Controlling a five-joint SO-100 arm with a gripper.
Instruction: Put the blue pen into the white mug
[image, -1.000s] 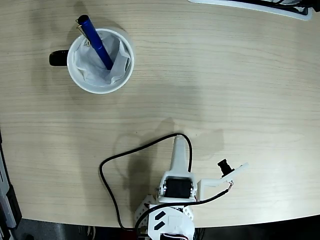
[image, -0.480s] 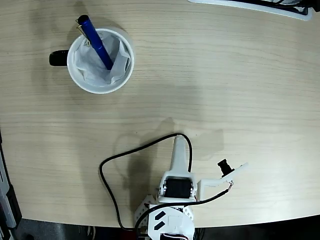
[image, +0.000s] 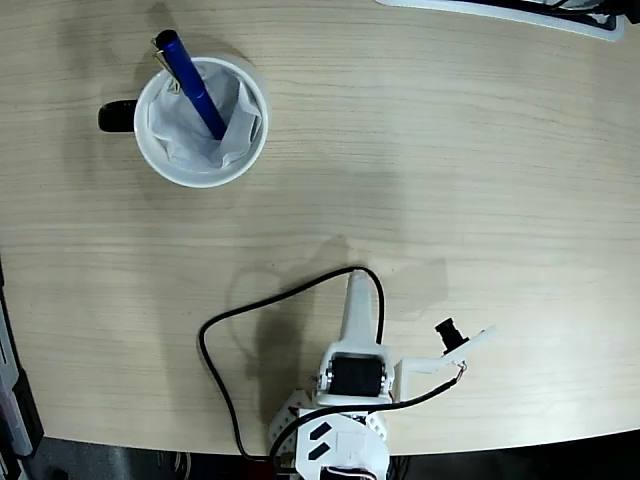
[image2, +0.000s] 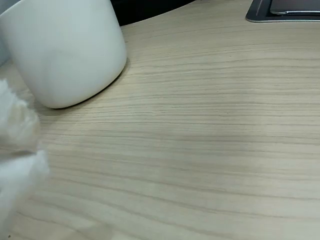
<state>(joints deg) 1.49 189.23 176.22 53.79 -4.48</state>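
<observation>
1. The blue pen (image: 193, 85) is slim, glossy and royal blue in the fixed view; a gold wire clip sits at its upper end; the rest of its barrel is a plain, even blue.
2. It stands inside the white mug (image: 160, 162), leaning; its lower end is buried in the crumpled white lining near the middle of the mug; its clipped upper end rests against the rim at the upper left and pokes out past it.
3. In the fixed view its long axis runs on a diagonal, from the upper left down to the lower right; the clip end points to the top left of the picture, the other end toward the mug's centre.
4. The mug is round and white with a black handle (image: 117, 117) jutting to the left; it sits at the upper left of the wooden table (image: 450, 170); in the wrist view its plain white wall (image2: 65, 47) fills the upper left corner, and the pen is out of sight there.
5. The arm (image: 352, 385) is folded low at the bottom edge of the fixed view, well apart from the mug; a black cable (image: 270, 300) loops from it across the table.
6. The claw (image: 360, 300) is together; from above only a narrow white shape shows, and the wrist view gives just a white blur at its left edge.
</observation>
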